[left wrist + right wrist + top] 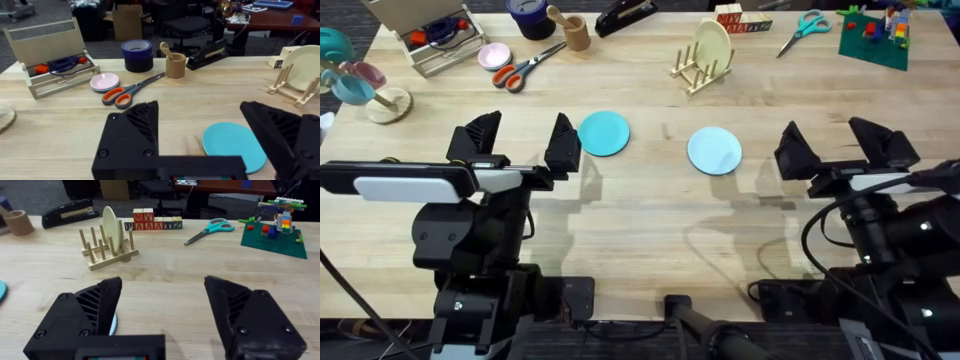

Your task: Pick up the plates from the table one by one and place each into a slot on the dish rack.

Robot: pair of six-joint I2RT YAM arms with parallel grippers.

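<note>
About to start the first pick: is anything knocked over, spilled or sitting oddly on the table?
Nothing stands out. The turquoise plate and sky-blue plate lie flat on the table. The dish rack stands upright with a cream-yellow plate already in one slot. Both grippers, left and right, are open and empty.

Bright, even overhead light; soft shadows on the table (650, 215) beneath both arms; near fingers slightly blurred.
</note>
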